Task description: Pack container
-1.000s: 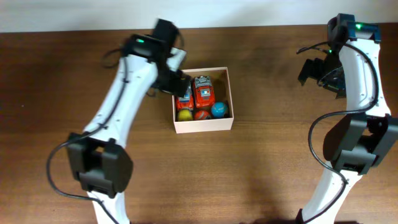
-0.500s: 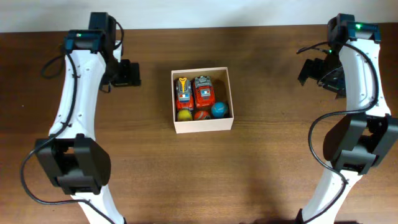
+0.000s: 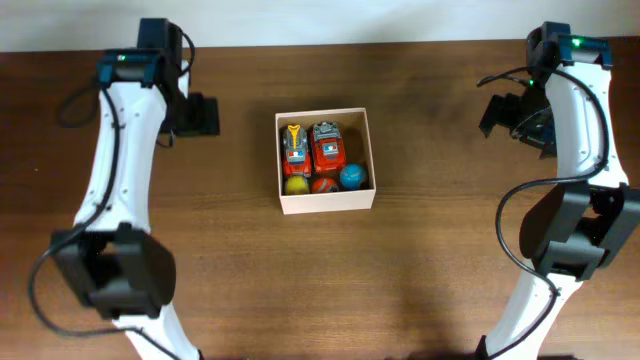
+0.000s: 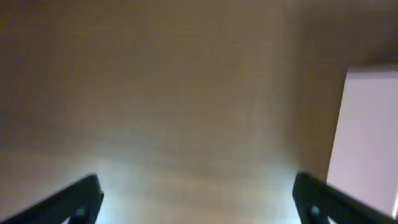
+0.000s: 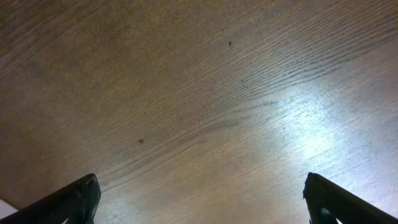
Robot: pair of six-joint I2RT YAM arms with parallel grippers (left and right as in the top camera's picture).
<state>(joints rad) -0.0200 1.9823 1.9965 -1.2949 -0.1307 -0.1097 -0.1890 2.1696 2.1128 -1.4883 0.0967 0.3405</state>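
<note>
Well off the container [image 3: 326, 203], left hand [image 3: 207, 115], right hand [image 3: 492, 113], both agape.

Dark brown wood-grain table [image 3: 420, 280]; white wall strip [image 3: 400, 20] along far edge.

Lab-like: wood table [image 3: 320, 290], white wall [image 3: 400, 20], two robot arms [image 3: 118, 170]

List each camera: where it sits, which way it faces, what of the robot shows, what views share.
Overhead: fixed above the table, facing straight down; shows both arms, left gripper, right gripper, the container.
Left wrist: on the left arm, facing down at wood; own fingertips at bottom corners.
Right wrist: on the right arm, facing down at bare wood; own fingertips at bottom corners.
Shared: overhead and left wrist both catch the container's white wall.
</note>
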